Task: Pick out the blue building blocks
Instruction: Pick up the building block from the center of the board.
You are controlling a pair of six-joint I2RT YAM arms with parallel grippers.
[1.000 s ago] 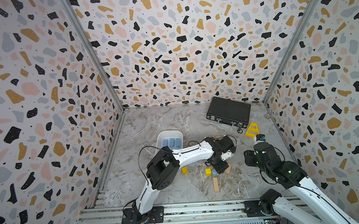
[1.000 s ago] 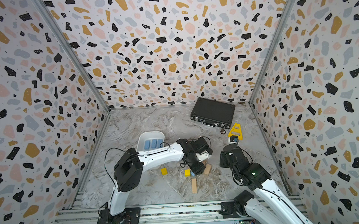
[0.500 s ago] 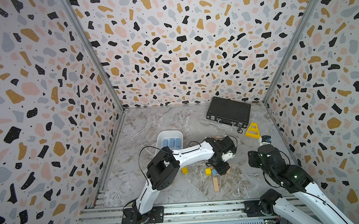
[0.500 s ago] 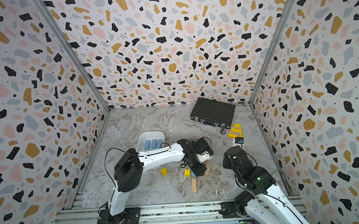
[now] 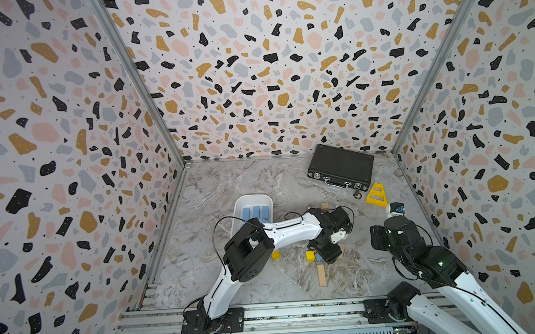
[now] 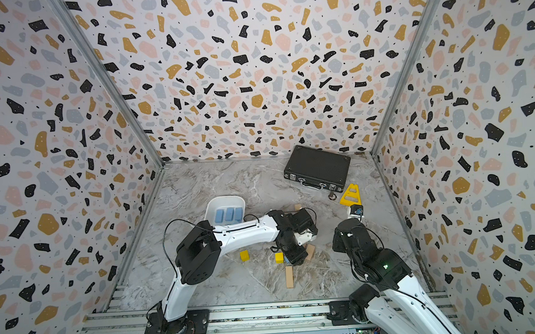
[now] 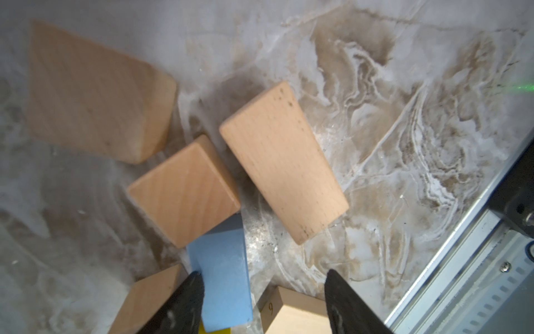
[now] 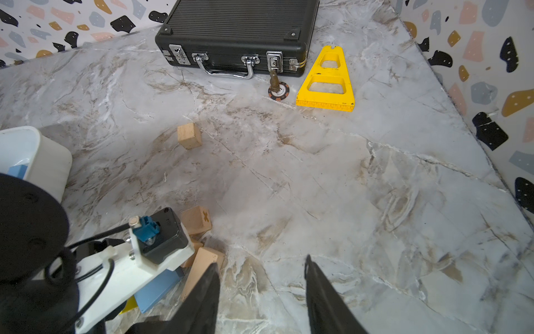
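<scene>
Two robot arms work over a marbled table (image 5: 229, 182) walled in by speckled panels; the left arm bends across toward the middle of the table. The left gripper (image 7: 264, 282) points down with its fingers spread; one blue block (image 7: 222, 277) lies flat on the table between them, touching one fingertip (image 7: 194, 284) and clear of the other, so it is not pinched. Bare wooden blocks (image 7: 283, 162) crowd just beside it, one touching its far end. In both top views a yellow cube (image 5: 310, 256) sits just beside the gripper, and a second yellow cube (image 5: 275, 254) lies nearer the arm's elbow. Three more blue blocks (image 5: 256, 213) lie side by side in a white tray (image 5: 252, 200) behind the left arm. The right gripper (image 8: 261, 263) hangs above bare table with its fingers apart and nothing between them. A black case (image 8: 231, 26) and a yellow triangle (image 8: 326, 84) lie by the back wall.
</scene>
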